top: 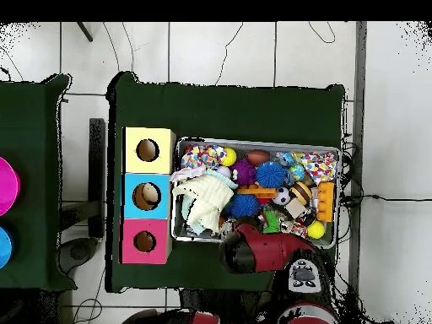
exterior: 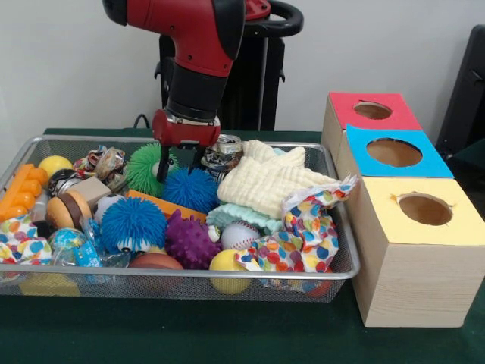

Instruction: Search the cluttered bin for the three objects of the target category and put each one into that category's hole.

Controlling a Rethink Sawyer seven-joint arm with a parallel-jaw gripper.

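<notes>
Bin — two blue spiky balls.

Blue-topped box, yellow-topped box

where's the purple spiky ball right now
In the front view the purple spiky ball sits near the bin's front rim, centre, between a blue spiky ball and a baseball.

- Bin: we see wire mesh, crowded with toys and cloths.
- Gripper: we find it low over the far side, fingers apart, between a green spiky ball and a can.
- Blue spiky balls, purple one, baseball.
- Cream cloth; spotted cloth.
- Red box hole, farthest of three.
</notes>
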